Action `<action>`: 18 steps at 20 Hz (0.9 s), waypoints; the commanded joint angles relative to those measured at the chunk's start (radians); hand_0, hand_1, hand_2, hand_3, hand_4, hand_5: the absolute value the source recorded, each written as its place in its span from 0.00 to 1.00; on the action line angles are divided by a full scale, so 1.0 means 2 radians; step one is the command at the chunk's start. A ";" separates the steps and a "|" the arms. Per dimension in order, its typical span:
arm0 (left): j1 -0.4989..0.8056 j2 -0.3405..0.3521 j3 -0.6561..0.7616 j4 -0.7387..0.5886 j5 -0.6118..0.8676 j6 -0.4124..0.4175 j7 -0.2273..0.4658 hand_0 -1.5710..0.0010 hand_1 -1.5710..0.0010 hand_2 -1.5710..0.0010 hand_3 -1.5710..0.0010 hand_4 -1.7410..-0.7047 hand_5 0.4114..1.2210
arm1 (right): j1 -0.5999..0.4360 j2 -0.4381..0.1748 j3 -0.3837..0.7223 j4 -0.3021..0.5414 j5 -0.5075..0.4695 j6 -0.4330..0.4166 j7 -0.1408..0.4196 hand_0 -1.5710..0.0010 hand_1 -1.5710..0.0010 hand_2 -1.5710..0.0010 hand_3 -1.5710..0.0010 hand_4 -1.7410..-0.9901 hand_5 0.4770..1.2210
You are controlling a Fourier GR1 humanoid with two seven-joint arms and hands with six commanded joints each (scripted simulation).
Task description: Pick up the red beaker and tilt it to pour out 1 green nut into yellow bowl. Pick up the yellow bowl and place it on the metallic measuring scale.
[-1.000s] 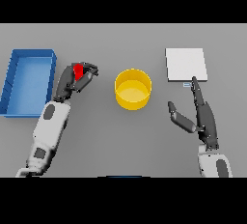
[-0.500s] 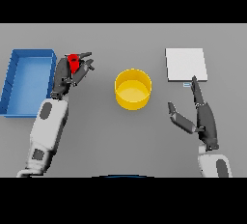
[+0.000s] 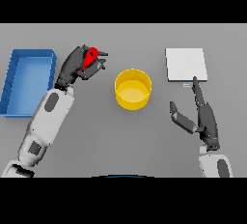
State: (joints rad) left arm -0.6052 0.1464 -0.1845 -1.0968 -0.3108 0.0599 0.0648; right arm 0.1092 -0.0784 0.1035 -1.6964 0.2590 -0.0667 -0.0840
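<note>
My left hand (image 3: 72, 67) is curled round the red beaker (image 3: 90, 59) and holds it up above the table, left of the yellow bowl (image 3: 132, 89). The beaker is tilted, with its top leaning right toward the bowl. No green nut shows, and the beaker's inside is hidden. The bowl stands in the middle of the table and looks empty. The metallic measuring scale (image 3: 186, 64), a pale square plate, lies at the back right. My right hand (image 3: 202, 117) hovers open above the table just in front of the scale, fingers pointing at it.
A blue tray (image 3: 26, 80) lies at the far left, beside my left forearm. Grey table surface stretches between the bowl and the scale.
My left hand has lifted the red beaker and carried it up and to the right, closer to the bowl, tilting it further. The right hand has hardly moved.
</note>
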 commanded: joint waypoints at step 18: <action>-0.162 0.079 -0.246 0.064 -0.245 -0.085 0.078 0.00 0.00 0.00 0.06 0.06 0.98 | 0.004 0.009 0.002 -0.009 -0.013 0.007 0.002 1.00 1.00 1.00 1.00 0.61 0.30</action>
State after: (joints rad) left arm -0.9290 0.3051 -0.6768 -0.9689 -0.7989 -0.1101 0.2197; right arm 0.1172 -0.0600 0.1082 -1.7141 0.2333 -0.0526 -0.0798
